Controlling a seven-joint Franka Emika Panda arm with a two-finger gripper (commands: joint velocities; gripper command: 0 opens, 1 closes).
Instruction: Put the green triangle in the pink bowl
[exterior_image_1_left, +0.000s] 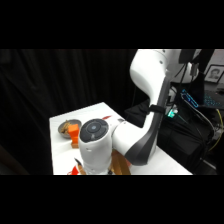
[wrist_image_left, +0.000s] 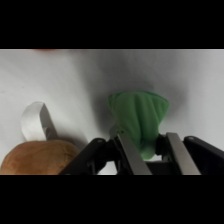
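In the wrist view the green triangle (wrist_image_left: 139, 116) sits between my gripper's two fingers, its narrow end pinched between them and its wide end pointing away over the white table (wrist_image_left: 190, 85). My gripper (wrist_image_left: 152, 152) is shut on it. In the side view the arm's wrist (exterior_image_1_left: 95, 142) hangs low over the table's near part, and it hides both the gripper and the green triangle. The pink bowl does not show clearly in either view.
A brown round thing (wrist_image_left: 37, 157) lies close to the left of the gripper, with a pale curved strip (wrist_image_left: 35, 120) just behind it. A grey bowl (exterior_image_1_left: 66, 125) with an orange piece (exterior_image_1_left: 74, 132) beside it stands at the table's far left. Black curtain hangs behind the table.
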